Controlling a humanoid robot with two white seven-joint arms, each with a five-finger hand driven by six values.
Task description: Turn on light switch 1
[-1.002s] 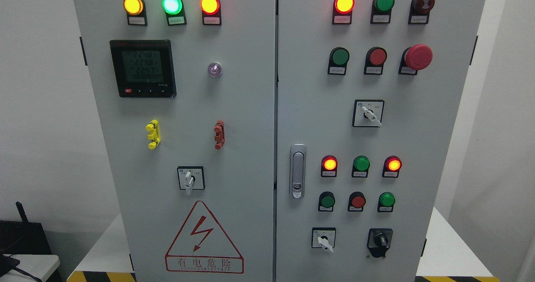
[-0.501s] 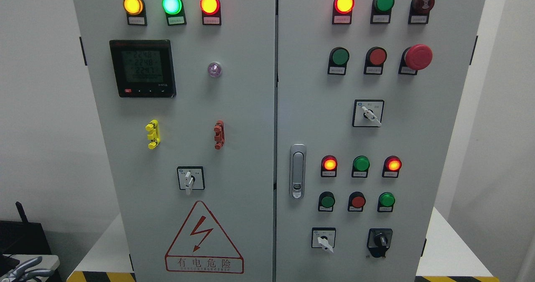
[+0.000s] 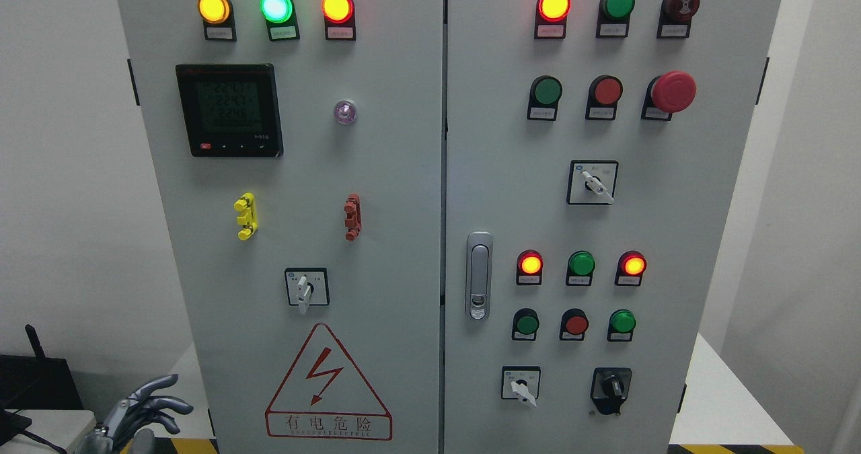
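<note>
A grey control cabinet [image 3: 397,171] with two doors fills the head view. Its left door carries a white rotary selector switch [image 3: 306,288] with the lever pointing down. Three more selectors sit on the right door: an upper one [image 3: 592,182], a lower white one [image 3: 520,383] and a black one [image 3: 611,388]. Their labels are too small to read, so I cannot tell which is switch 1. My left hand [image 3: 144,408] shows at the bottom left corner, fingers spread, holding nothing, well below and left of the left-door selector. No right hand shows.
Lit indicator lamps [image 3: 276,7], push buttons [image 3: 547,91] and a red emergency stop [image 3: 672,91] dot the doors. A meter display [image 3: 229,109] and a door handle [image 3: 478,276] are also there. A white table [image 3: 40,424] with black gear stands at the lower left.
My left hand has risen into view at the bottom left and moved up and right toward the cabinet. Nothing on the panel has changed.
</note>
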